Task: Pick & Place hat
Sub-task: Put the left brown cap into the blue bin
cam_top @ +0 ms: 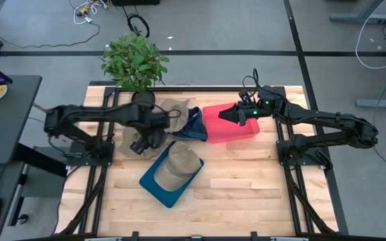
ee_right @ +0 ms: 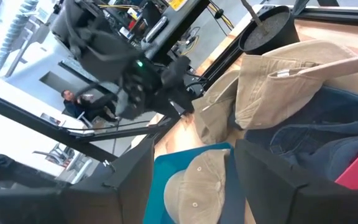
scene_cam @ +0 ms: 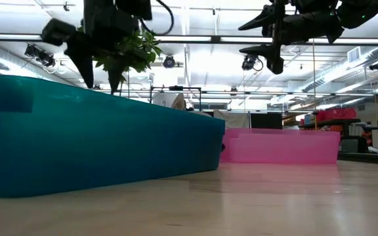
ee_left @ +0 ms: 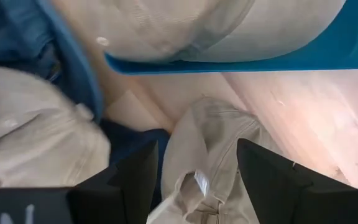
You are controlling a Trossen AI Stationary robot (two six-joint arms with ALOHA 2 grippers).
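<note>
A teal bin [cam_top: 154, 182] lies at the table's middle with a tan hat [cam_top: 179, 164] inside it. A pink bin [cam_top: 236, 130] stands to its far right. A pile of hats lies at the far middle: a beige hat [ee_left: 210, 143], a tan corduroy hat [cam_top: 173, 107] and a blue denim hat [cam_top: 191, 125]. My left gripper [cam_top: 139, 144] is open above the pile, its fingers on either side of the beige hat in the left wrist view [ee_left: 197, 168], and I cannot tell whether they touch it. My right gripper [cam_top: 223, 115] is open and empty, raised over the pink bin's left end.
A potted plant [cam_top: 134, 60] stands at the table's far edge, just behind the hat pile. Apart from the teal bin, the near half of the wooden table [cam_top: 246, 194] is bare wood. In the low view the teal bin [scene_cam: 97, 137] fills the left foreground, with the pink bin [scene_cam: 281, 147] behind it.
</note>
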